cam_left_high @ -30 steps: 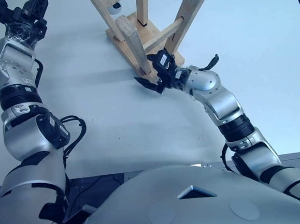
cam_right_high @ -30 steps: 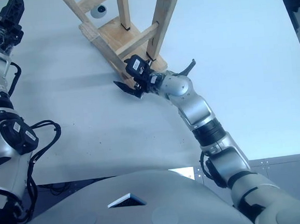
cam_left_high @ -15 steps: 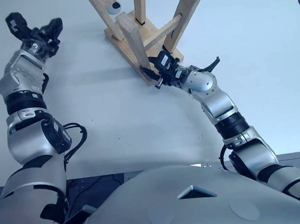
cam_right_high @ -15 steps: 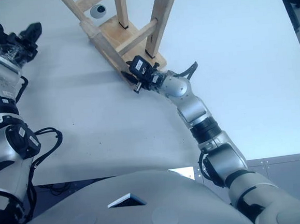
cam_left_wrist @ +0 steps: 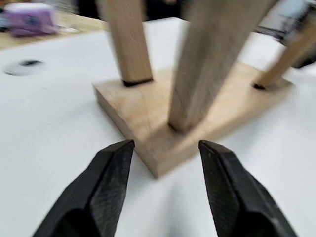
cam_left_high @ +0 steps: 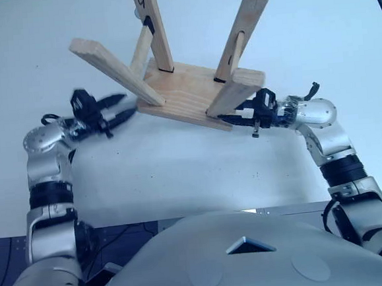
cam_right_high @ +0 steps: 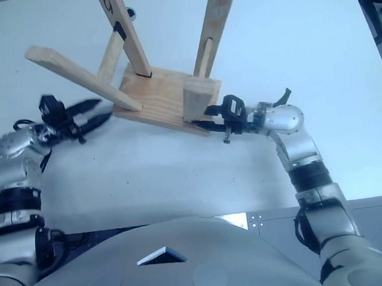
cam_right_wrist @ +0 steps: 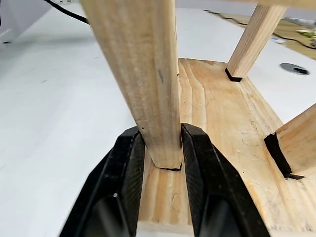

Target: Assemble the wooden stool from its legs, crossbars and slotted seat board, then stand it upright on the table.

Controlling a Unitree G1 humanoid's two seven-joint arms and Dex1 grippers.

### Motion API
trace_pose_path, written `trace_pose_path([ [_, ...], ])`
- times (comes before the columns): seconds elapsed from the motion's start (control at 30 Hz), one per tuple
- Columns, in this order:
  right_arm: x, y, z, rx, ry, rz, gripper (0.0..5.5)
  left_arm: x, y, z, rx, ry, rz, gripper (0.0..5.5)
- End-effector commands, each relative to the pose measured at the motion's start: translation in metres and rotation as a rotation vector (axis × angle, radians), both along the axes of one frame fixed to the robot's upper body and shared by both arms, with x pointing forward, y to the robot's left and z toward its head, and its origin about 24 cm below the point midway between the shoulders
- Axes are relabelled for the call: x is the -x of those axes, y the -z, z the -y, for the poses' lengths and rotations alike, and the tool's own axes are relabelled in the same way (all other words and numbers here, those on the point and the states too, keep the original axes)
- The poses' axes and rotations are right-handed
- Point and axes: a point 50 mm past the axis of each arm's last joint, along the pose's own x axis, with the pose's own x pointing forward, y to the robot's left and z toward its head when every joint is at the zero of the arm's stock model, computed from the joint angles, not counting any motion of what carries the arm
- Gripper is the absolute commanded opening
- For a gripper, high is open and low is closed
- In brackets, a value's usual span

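The wooden stool stands upside down on the white table [cam_left_high: 180,177], its seat board [cam_left_high: 187,93] down and its legs pointing up. My right gripper [cam_left_high: 238,117] is shut on the base of the near right leg [cam_left_high: 230,99], and in the right wrist view its fingers [cam_right_wrist: 129,173] press both sides of that leg [cam_right_wrist: 148,74]. My left gripper [cam_left_high: 115,116] is open just left of the seat board's left corner, below the splayed left leg [cam_left_high: 105,60]. In the left wrist view the seat board's corner [cam_left_wrist: 148,113] lies just ahead of my left gripper [cam_left_wrist: 165,144], untouched.
A small round grey disc [cam_left_wrist: 22,63] lies on the table beyond the stool, with a purple box [cam_left_wrist: 29,17] farther back. Two more legs [cam_left_high: 155,26] rise at the stool's far side. Bare table stretches along the front edge between my arms.
The stool has turned and now sits closer. My left arm swung down from the far left to the seat's left corner. My right gripper went from the seat edge onto the leg.
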Motion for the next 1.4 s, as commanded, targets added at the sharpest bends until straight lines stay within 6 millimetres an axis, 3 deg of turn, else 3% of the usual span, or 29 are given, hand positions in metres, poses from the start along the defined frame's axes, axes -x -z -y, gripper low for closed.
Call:
trace_pose_path([
  [0.03,0.019,0.016,0.019,0.115,-0.071,-0.106,1.04,0.007,-0.005,0.009,-0.071,0.160,0.042,2.82],
  [0.13,0.026,0.017,0.022,0.121,-0.096,-0.131,1.04,-0.005,-0.013,0.023,-0.026,0.138,0.103,3.16],
  [0.37,0.030,0.015,0.025,0.135,-0.112,-0.145,1.03,-0.008,-0.023,0.049,0.061,0.181,0.165,3.16],
  [0.63,0.024,0.007,0.022,0.080,-0.064,-0.178,1.03,0.005,-0.019,0.055,0.094,0.306,0.034,1.78],
  [0.73,0.022,-0.011,0.019,-0.038,-0.030,-0.352,1.03,0.018,-0.025,0.055,0.203,0.313,-0.241,1.45],
  [0.8,0.020,-0.031,0.020,-0.145,-0.019,-0.565,1.03,0.020,-0.045,0.051,0.387,0.266,-0.484,1.43],
  [0.83,0.017,-0.044,0.022,-0.203,-0.026,-0.736,1.03,0.012,-0.060,0.048,0.501,0.217,-0.589,1.43],
  [0.9,0.008,-0.063,0.024,-0.278,-0.015,-0.945,1.03,-0.025,-0.077,0.038,0.678,0.017,-0.652,1.41],
  [0.97,-0.028,-0.055,0.028,-0.273,0.237,-1.128,1.03,-0.052,-0.080,0.031,0.690,-0.135,-0.727,1.35],
  [1.07,-0.053,-0.042,0.025,-0.253,0.413,-1.183,1.03,-0.052,-0.072,0.036,0.581,-0.170,-0.779,1.26],
  [1.2,-0.061,-0.041,0.020,-0.264,0.462,-1.220,1.03,-0.040,-0.063,0.038,0.524,-0.165,-0.753,1.23],
  [1.23,-0.063,-0.042,0.019,-0.271,0.469,-1.237,1.03,-0.041,-0.063,0.037,0.538,-0.190,-0.746,1.57],
  [1.27,-0.065,-0.043,0.016,-0.274,0.478,-1.258,1.41,-0.042,-0.063,0.033,0.547,-0.219,-0.730,1.64],
  [1.4,-0.067,-0.050,0.010,-0.311,0.477,-1.299,1.95,-0.047,-0.059,0.011,0.571,-0.327,-0.737,2.14],
])
